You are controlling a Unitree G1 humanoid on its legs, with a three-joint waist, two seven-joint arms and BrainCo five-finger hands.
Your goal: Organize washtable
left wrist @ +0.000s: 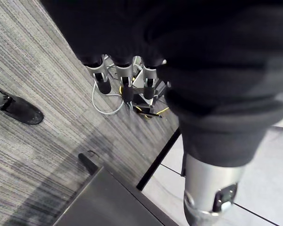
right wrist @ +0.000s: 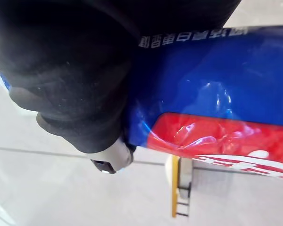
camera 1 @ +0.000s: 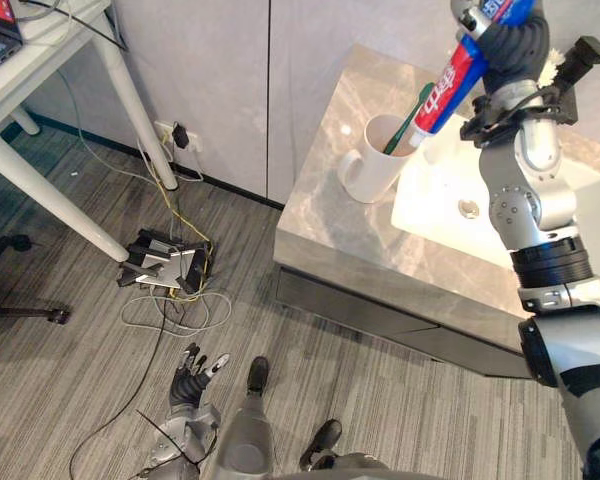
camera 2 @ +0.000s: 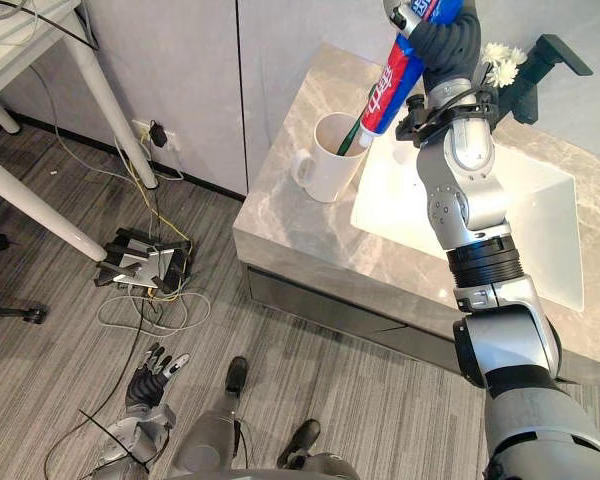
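My right hand [camera 1: 513,42] is raised over the grey marble washtable [camera 1: 380,255], shut on a red, white and blue toothpaste tube [camera 1: 450,85]. The tube slants down, its lower end close to the rim of a white mug [camera 1: 372,168]. A green toothbrush [camera 1: 410,113] leans in that mug. In the right wrist view the tube [right wrist: 217,94] lies right against the hand's dark cover. My left hand [camera 1: 192,383] hangs low over the carpet with its fingers [left wrist: 125,82] relaxed and nothing in them.
A white sink basin [camera 1: 450,205] lies right of the mug, with a black faucet [camera 2: 545,55] and white flowers [camera 2: 500,62] behind it. On the floor to the left lie a flat silver box in a black frame with tangled cables [camera 1: 165,265], white table legs [camera 1: 130,100] and a chair base [camera 1: 20,312].
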